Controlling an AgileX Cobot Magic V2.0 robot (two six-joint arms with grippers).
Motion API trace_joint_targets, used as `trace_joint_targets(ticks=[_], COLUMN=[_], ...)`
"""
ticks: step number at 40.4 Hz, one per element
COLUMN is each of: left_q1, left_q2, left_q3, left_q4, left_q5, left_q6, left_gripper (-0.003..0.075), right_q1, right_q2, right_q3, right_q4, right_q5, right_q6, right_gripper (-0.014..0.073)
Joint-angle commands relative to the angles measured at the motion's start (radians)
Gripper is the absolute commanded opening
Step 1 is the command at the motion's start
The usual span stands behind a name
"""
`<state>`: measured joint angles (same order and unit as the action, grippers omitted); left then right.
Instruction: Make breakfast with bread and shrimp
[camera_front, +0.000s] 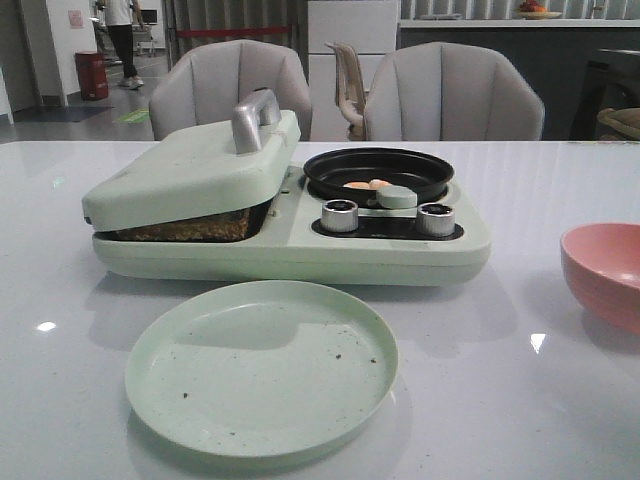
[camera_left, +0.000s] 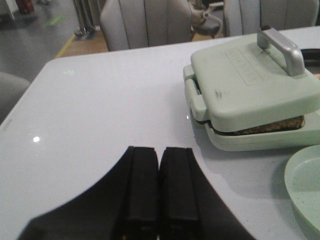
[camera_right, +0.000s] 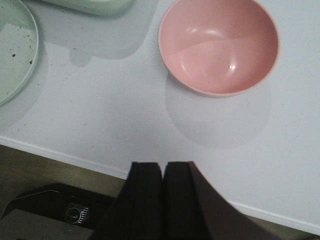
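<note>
The bread (camera_front: 195, 228) shows only as a dark brown strip under the tilted lid (camera_front: 190, 172) of the breakfast maker (camera_front: 290, 255); how many slices lie there cannot be told. The shrimp (camera_front: 366, 185) are partly hidden behind the pan (camera_front: 378, 172) rim. The pink bowl (camera_front: 604, 272) is cut off at the picture's right edge.

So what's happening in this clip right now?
Nothing is being held. Both grippers, left and right, are shut and empty, away from the food. The browned bread sits in the pale green sandwich press, lid resting on it. Orange-pink shrimp lie in the black round pan. The pale green round plate and pink bowl hold no food.
</note>
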<state>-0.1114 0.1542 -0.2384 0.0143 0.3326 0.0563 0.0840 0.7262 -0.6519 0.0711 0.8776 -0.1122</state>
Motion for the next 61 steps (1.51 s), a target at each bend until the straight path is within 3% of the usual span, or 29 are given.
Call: trace_joint_targets(ticks=[1,18,61], left_q1=[0.02,0.07,0.08], left_q2=[-0.08,-0.18,-0.18], left_q3=[0.061,0.248,0.246], left_q4=[-0.014,-0.091,-0.105], left_q5=[-0.185,-0.456,-0.444], left_q6=[-0.002,-0.002,-0.002], left_gripper=[0.0101,0.0101,0.0101], right_q1=[-0.005,-0.005,-0.005], right_q2=[-0.003,-0.003,-0.026], right_q3=[-0.026,-0.026,-0.025], right_q4=[0.007,0.007,0.008], right_q5=[-0.05,-0.05,-0.05], right_q6=[-0.001,-0.001,-0.001], right_gripper=[0.0043,0.0043,0.0043])
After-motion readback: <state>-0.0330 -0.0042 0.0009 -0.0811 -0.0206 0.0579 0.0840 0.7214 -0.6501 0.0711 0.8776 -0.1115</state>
